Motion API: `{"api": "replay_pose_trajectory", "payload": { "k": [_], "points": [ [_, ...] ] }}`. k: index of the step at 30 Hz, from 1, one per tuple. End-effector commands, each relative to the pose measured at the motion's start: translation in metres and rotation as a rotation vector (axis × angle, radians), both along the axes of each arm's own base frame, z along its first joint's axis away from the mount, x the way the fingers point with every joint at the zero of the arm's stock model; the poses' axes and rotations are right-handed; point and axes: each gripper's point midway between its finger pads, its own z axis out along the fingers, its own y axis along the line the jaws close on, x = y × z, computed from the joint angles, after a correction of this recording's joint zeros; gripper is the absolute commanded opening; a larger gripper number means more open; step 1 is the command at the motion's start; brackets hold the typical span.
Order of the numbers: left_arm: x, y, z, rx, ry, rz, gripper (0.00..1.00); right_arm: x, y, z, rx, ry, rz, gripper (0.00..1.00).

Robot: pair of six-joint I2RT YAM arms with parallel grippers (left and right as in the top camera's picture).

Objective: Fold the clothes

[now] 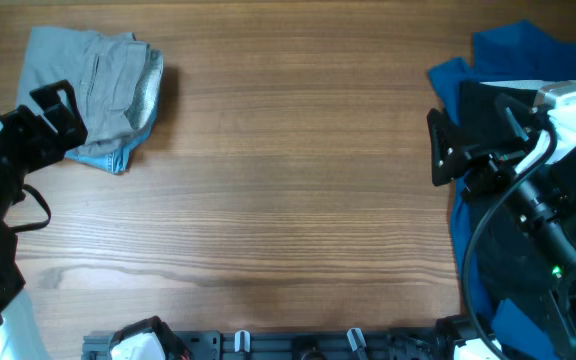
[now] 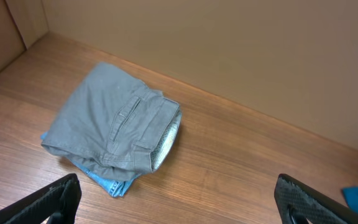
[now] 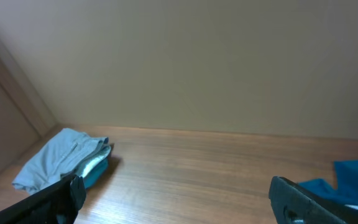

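Observation:
The grey shorts lie folded at the table's far left, on top of folded light-blue denim shorts. They also show in the left wrist view with the denim under them, and in the right wrist view. A heap of dark-blue and black garments lies at the right edge. My left gripper is open and empty, just left of the grey stack. My right gripper is open and empty, over the dark heap's left edge.
The wooden table runs between the two piles. A black rail with clips lines the front edge. A plain wall stands behind the table. A white tag or label shows on the right heap.

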Motion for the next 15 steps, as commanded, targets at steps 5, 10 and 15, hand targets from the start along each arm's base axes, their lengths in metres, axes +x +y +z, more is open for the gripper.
{"api": "replay_pose_trajectory", "payload": {
  "k": [5, 10, 15],
  "points": [
    [0.001, 0.002, -0.003, 0.018, 0.010, -0.002, 1.00, -0.006, 0.000, -0.014, 0.014, 0.079, -0.004, 1.00],
    [0.001, 0.002, -0.003, 0.018, 0.010, -0.002, 1.00, -0.010, 0.000, -0.023, -0.287, 0.001, 0.074, 1.00],
    [0.001, 0.002, -0.003, 0.018, 0.010, -0.002, 1.00, 0.000, 0.001, -0.047, -0.397, -0.072, 0.090, 1.00]
  ]
}}
